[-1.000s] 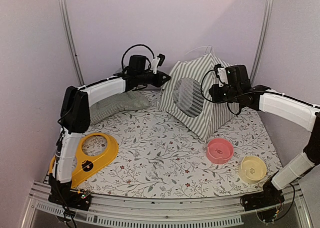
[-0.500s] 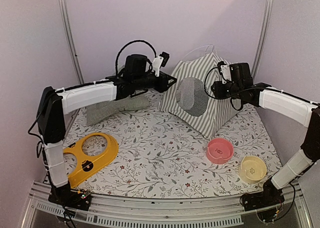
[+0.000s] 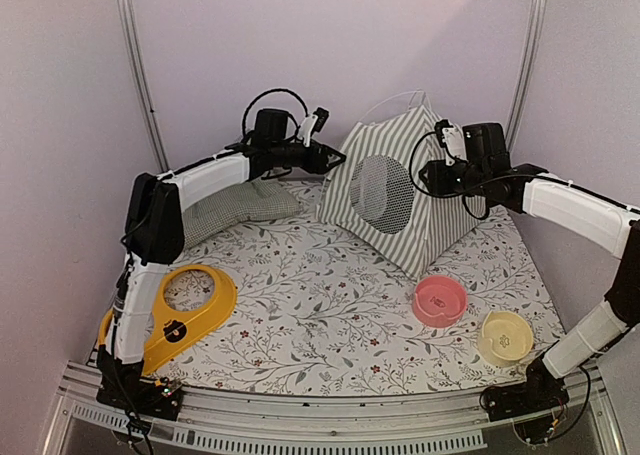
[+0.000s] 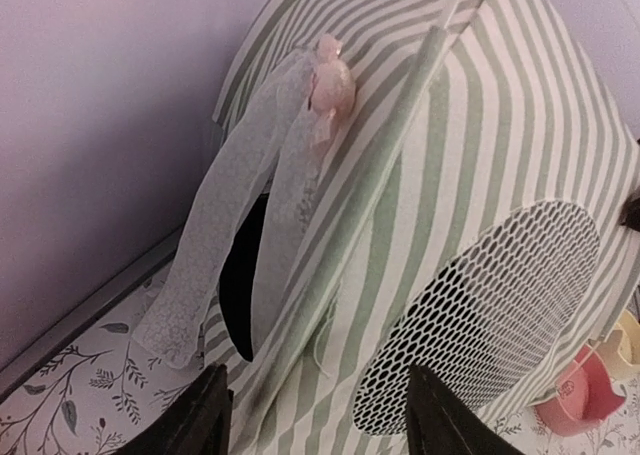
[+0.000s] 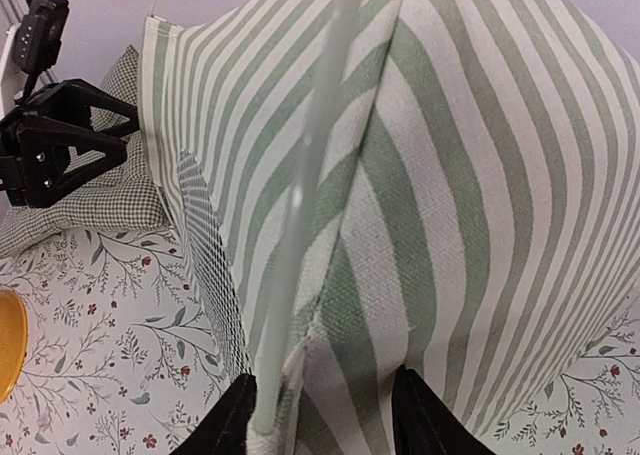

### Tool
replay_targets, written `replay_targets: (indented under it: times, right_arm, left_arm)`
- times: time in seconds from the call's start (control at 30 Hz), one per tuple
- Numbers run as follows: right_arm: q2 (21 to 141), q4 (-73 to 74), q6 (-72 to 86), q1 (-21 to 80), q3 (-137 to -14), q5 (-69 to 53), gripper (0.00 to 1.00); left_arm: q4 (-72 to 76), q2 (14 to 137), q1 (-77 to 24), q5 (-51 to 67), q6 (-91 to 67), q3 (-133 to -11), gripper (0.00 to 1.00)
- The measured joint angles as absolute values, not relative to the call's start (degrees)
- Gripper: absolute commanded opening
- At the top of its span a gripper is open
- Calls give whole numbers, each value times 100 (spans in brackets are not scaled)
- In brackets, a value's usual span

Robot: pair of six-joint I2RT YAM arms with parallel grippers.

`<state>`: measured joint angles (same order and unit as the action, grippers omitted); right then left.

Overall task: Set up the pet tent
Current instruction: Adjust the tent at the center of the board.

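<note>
1. Striped pet tent stands upright at the worktop's far edge.
2. Left tool hovers beside its left side, fingers spread, grasping nothing.
3. Right tool, equally spread and empty, straddles its right seam, probably ready to steady it.

Striped pet tent upright, back-centre

No readable text, brand or number anywhere in view. Pink round plastic bowl and pale yellow round plastic bowl: small mark inside each, too small to read. Green-and-white striped fabric pet tent: no legible lettering.
</note>
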<state>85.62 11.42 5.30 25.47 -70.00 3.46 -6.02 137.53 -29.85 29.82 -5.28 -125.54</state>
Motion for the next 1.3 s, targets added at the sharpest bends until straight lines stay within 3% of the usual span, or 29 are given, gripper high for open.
replay_targets:
  times: [0.23,0.3,0.47,0.5,0.67,0.87,1.03,1.23,1.3]
  right_arm:
    - [8562,1208,504,2547,-7000,222,45]
    - [8562,1216,499,2547,-7000,215,43]
    - [8562,1249,447,2547,-7000,242,42]
    - [8562,1256,423,2547,-7000,259,42]
    - [8562,1275,338,2547,-7000,377,46]
    - [8562,1288,215,2484,-7000,690,56]
    - [8816,1201,91,2189,-7135,687,64]
    - [10401,1417,-158,1848,-8954,342,70]
    - [10910,1472,-202,1791,-9714,276,72]
  left_arm:
    - [-851,14346,-2912,3339,-427,-13349,54]
    - [-847,14405,-2912,3345,-412,-13434,44]
    - [-854,14455,-2934,3308,-377,-13472,2]
    - [-847,14455,-2939,3253,-360,-13461,0]
    - [-301,13882,-3050,2958,25,-12387,0]
    - [139,12121,-3387,2421,34,-10040,0]
    - [578,10565,-4206,1310,-412,-8405,0]
    - [1170,10309,-5693,-711,-1507,-7756,0]
    - [1105,10818,-5988,-1072,-1767,-8283,12]
